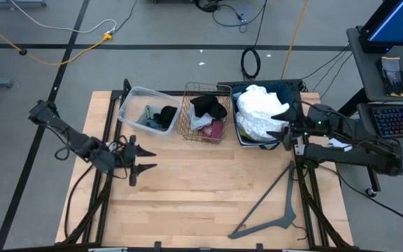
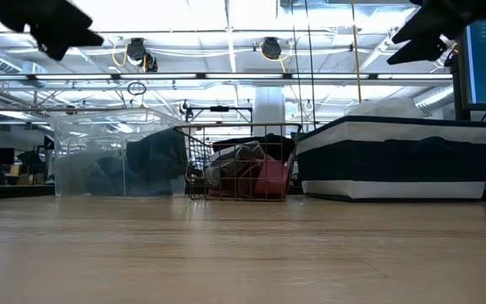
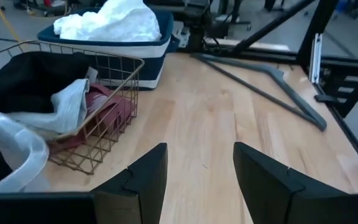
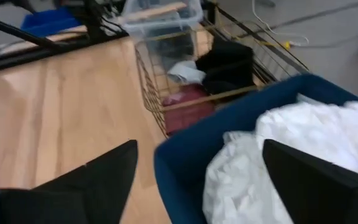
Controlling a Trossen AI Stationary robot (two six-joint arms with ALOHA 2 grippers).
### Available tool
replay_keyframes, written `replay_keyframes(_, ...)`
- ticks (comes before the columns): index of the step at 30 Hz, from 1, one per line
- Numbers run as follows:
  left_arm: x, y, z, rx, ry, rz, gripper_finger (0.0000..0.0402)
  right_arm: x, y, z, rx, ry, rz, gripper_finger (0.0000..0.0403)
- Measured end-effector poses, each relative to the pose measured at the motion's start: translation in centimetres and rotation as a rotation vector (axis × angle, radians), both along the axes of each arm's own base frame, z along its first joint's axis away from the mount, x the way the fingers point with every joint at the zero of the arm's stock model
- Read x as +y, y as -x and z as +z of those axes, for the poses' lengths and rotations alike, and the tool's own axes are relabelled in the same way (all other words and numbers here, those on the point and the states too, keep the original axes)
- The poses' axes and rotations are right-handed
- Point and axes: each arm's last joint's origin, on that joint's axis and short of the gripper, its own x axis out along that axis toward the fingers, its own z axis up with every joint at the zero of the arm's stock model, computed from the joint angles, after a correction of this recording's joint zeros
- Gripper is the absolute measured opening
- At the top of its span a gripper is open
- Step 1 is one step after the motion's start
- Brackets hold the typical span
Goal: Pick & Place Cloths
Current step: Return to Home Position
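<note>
The large white cloth (image 1: 261, 112) lies heaped in the navy bin (image 1: 240, 133) at the far right; it also shows in the right wrist view (image 4: 291, 149). A black cloth (image 1: 208, 106), a grey cloth (image 3: 67, 106) and the maroon cloth (image 1: 217, 130) lie in the wire basket (image 1: 187, 119). A teal-blue cloth (image 1: 149, 115) and a black cloth (image 1: 168, 115) lie in the clear plastic box (image 1: 128, 112). My left gripper (image 1: 144, 159) is open and empty over the table's left part. My right gripper (image 1: 283, 133) is open and empty at the bin's near right corner. The yellow cloth is out of view.
A grey plastic clothes hanger (image 1: 275, 203) lies flat on the table at the near right. The wooden table (image 1: 201, 182) shows bare in its middle and near parts. A desk with a keyboard (image 1: 397, 119) stands beyond the table's right edge.
</note>
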Motion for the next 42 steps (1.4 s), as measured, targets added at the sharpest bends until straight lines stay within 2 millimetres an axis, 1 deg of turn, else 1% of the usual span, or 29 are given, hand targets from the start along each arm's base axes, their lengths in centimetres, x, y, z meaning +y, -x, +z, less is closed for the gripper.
replay_keyframes(5,1.2,1.7,-2.0,-0.065,0.041,-0.015,0.0184,0.3,-0.7,-0.4,-0.039,0.022,0.053,0.0259)
replay_keyframes(10,1.8,2.8,-3.7,-0.117,0.055,-0.059,0.0184,0.8,-0.8,-0.2,-0.055,0.044,0.114,0.0181)
replay_keyframes(15,2.2,3.2,-5.1,-0.180,0.057,-0.061,0.0184,1.6,-0.4,-0.2,-0.060,0.044,0.204,0.0092)
replay_keyframes(18,2.4,3.1,-5.9,-0.195,0.057,-0.063,0.0184,2.1,0.1,0.1,-0.099,0.047,0.271,0.0034)
replay_keyframes(20,2.5,3.0,-6.2,-0.202,0.065,-0.071,0.0184,2.4,0.6,0.3,-0.131,0.063,0.318,0.0009)
replay_keyframes(25,3.0,2.8,-6.3,-0.204,0.048,-0.052,0.0184,2.8,3.0,0.7,-0.211,0.099,0.338,0.0013)
replay_keyframes(28,3.2,2.7,-6.2,-0.208,0.024,-0.061,0.0184,3.0,4.7,0.5,-0.248,0.110,0.337,0.0003)
replay_keyframes(32,3.4,2.6,-6.1,-0.220,0.022,-0.043,0.0184,3.2,6.7,0.1,-0.308,0.074,0.321,0.0002)
replay_keyframes(35,3.4,2.6,-6.0,-0.226,0.024,-0.041,0.0184,3.3,7.2,-1.0,-0.326,0.051,0.315,0.0001)
replay_keyframes(39,3.4,2.6,-6.0,-0.228,0.033,-0.039,0.0184,3.2,6.7,-3.0,-0.323,0.028,0.309,0.0001)
replay_keyframes(40,3.4,2.5,-6.0,-0.231,0.037,-0.039,0.0184,3.2,6.6,-3.3,-0.322,0.018,0.305,0.0001)
replay_keyframes(42,3.4,2.5,-5.9,-0.241,0.044,-0.038,0.0184,3.2,6.5,-3.2,-0.340,0.019,0.305,0.0001)
